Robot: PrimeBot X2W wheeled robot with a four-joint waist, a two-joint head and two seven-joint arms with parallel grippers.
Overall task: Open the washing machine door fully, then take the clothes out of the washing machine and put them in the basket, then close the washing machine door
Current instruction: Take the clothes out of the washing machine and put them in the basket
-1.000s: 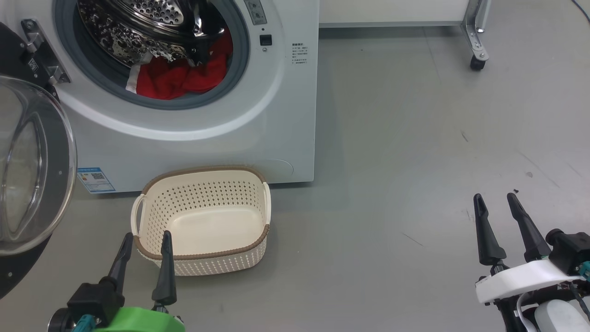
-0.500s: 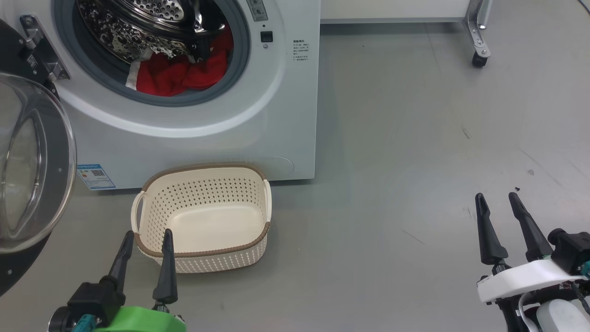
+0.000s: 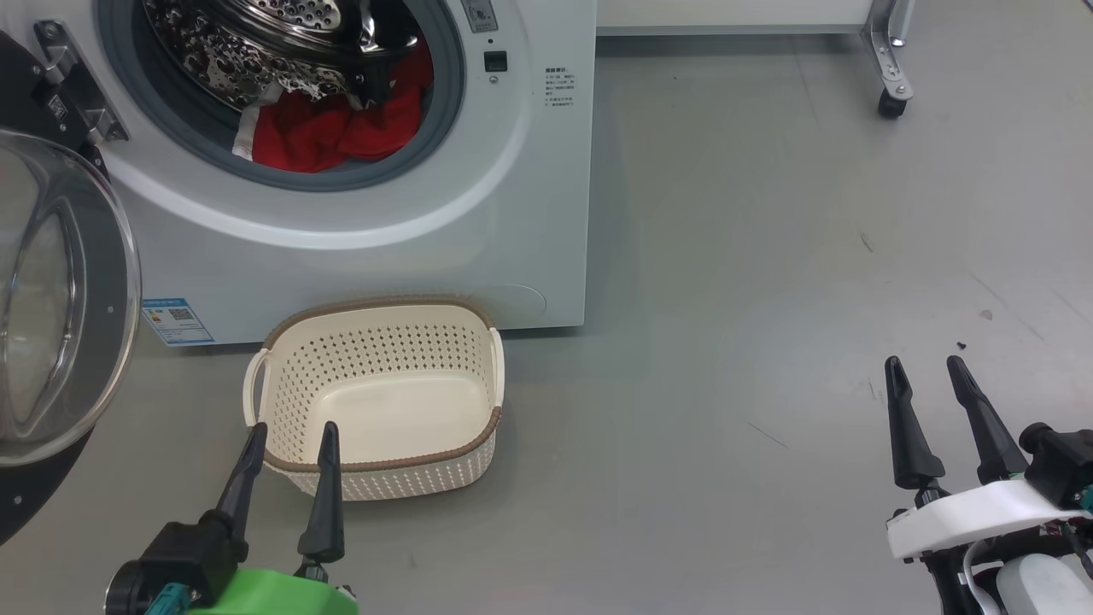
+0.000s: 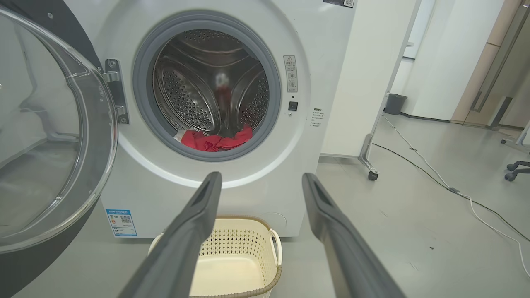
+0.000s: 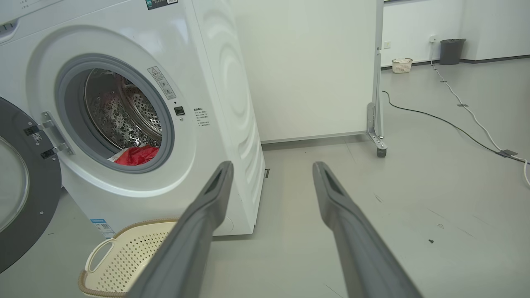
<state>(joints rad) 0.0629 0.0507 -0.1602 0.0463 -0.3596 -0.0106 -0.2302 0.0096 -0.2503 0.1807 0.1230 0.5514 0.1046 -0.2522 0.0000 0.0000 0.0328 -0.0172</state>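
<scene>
The washer (image 3: 359,256) stands at the upper left of the head view, its door (image 3: 51,299) hanging open at the left edge. Clothes (image 3: 316,137) lie inside the washer. The basket (image 3: 401,480) sits on the floor (image 3: 726,299) before it.

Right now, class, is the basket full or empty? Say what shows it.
Empty. The basket shows its bare cream floor with nothing in it, and the red clothes lie inside the washing machine.

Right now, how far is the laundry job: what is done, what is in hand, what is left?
Done: the washing machine door stands wide open. In hand: nothing held; the left tool is open just before the basket, the right tool open over the floor. Left: the clothes lie in the washing machine, the basket is empty, and the door is not yet closed.
</scene>
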